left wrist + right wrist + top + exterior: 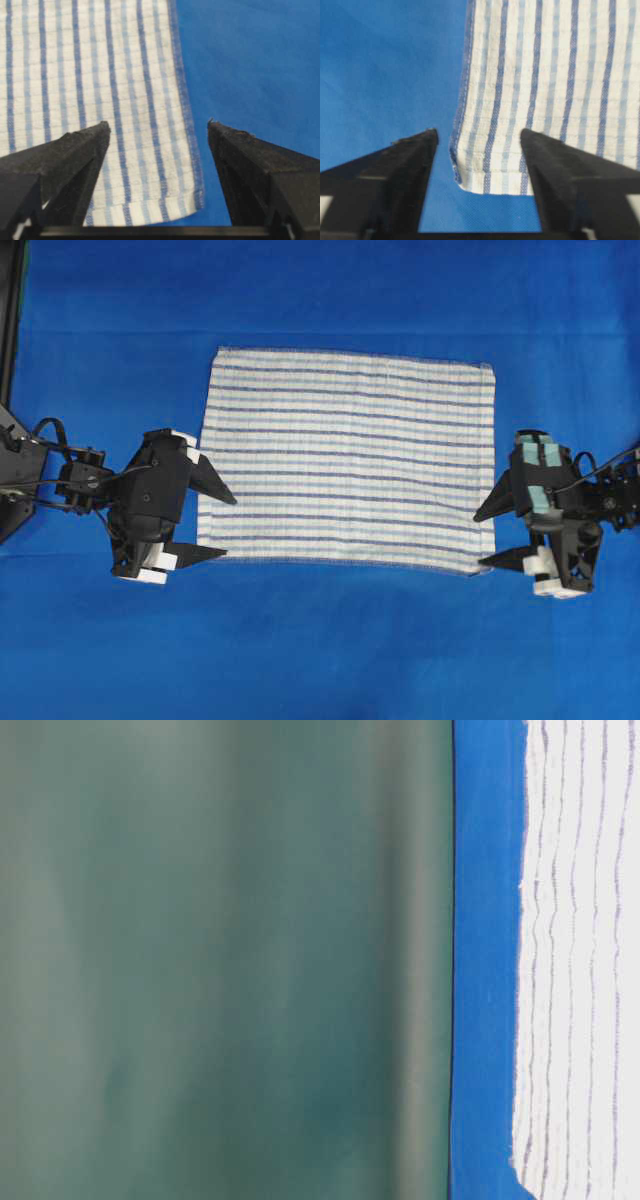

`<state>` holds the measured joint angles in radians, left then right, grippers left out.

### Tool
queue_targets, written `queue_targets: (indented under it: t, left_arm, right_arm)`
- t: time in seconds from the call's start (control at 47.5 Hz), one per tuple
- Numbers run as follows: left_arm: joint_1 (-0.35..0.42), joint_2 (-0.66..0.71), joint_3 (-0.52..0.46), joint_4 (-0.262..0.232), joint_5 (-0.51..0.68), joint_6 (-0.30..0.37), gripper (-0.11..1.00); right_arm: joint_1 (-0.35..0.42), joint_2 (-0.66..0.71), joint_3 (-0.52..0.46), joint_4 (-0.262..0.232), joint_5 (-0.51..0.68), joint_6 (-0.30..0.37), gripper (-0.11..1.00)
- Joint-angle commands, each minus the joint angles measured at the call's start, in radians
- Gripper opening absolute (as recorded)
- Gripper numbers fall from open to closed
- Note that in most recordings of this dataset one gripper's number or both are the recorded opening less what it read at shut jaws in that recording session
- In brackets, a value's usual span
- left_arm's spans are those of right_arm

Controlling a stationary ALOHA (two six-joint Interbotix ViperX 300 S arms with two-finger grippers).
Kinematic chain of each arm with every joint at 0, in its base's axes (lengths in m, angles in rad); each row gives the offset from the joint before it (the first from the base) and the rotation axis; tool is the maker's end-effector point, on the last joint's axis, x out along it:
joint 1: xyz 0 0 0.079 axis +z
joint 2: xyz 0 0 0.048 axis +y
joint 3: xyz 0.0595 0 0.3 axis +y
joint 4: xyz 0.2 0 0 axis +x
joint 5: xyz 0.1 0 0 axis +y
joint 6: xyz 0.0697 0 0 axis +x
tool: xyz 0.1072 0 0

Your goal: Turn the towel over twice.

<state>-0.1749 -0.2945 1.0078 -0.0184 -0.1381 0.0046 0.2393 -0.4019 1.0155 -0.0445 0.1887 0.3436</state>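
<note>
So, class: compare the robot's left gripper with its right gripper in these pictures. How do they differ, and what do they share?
1. The left gripper sits at the towel's left edge in the overhead view; the right gripper sits at its right edge.
2. The left gripper's body is plain black with white pads; the right gripper's body carries pale teal pads.

Shared: both have their jaws open, straddle a near corner of the towel, and hold nothing.

Bright, even light falls from above with no glare, leaving only short soft shadows under the left gripper (214, 527) and right gripper (490, 536), while the table-level view is blurred, its green backdrop (220, 960) a smear, and the wrist views go soft at the near fingers (75, 150).
</note>
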Motion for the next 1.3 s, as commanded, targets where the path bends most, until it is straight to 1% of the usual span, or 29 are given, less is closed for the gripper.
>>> queue_targets:
  t: [0.0,0.042,0.168,0.21,0.336,0.505,0.631,0.757,0.946,1.03,1.073,1.115,1.283]
  left_arm:
    - [-0.002,-0.043,-0.026,-0.002,0.012,0.005,0.73]
    - [0.003,-0.055,-0.029,-0.003,0.02,0.008,0.73]
    - [0.034,-0.109,-0.034,-0.003,0.032,0.015,0.73]
    - [0.046,-0.127,-0.032,-0.003,0.032,0.015,0.73]
    - [0.092,-0.181,-0.034,-0.003,0.028,0.018,0.73]
    - [0.129,-0.252,-0.028,-0.003,0.023,0.018,0.73]
    - [0.137,-0.301,-0.015,-0.002,0.011,0.02,0.73]
    - [0.14,-0.321,-0.006,-0.003,0.003,0.02,0.73]
    - [0.14,-0.313,-0.008,-0.002,0.003,0.02,0.73]
    - [0.152,-0.31,-0.008,-0.003,0.003,0.02,0.73]
    - [0.166,-0.308,-0.008,-0.002,0.002,0.02,0.73]
    - [0.186,-0.307,-0.006,-0.002,0.002,0.021,0.73]
    - [0.301,-0.255,0.018,-0.003,-0.031,0.057,0.73]
  right_arm:
    - [0.002,-0.055,-0.017,-0.026,0.006,-0.002,0.63]
    - [-0.003,-0.077,-0.017,-0.038,0.011,-0.002,0.61]
    - [-0.035,-0.163,-0.011,-0.083,0.015,-0.002,0.62]
    - [-0.058,-0.195,-0.008,-0.104,0.015,-0.002,0.62]
    - [-0.117,-0.276,0.003,-0.147,0.014,-0.002,0.62]
    - [-0.181,-0.38,0.008,-0.193,0.012,-0.002,0.62]
    - [-0.201,-0.42,0.008,-0.215,0.011,-0.002,0.62]
    - [-0.209,-0.423,0.008,-0.229,0.011,-0.002,0.62]
    - [-0.215,-0.396,0.009,-0.229,0.009,0.0,0.62]
    - [-0.227,-0.387,0.009,-0.227,0.009,0.002,0.62]
    - [-0.242,-0.38,0.009,-0.229,0.009,0.002,0.62]
    - [-0.275,-0.367,0.011,-0.229,0.008,0.003,0.62]
    - [-0.399,-0.281,0.012,-0.229,0.008,0.002,0.62]
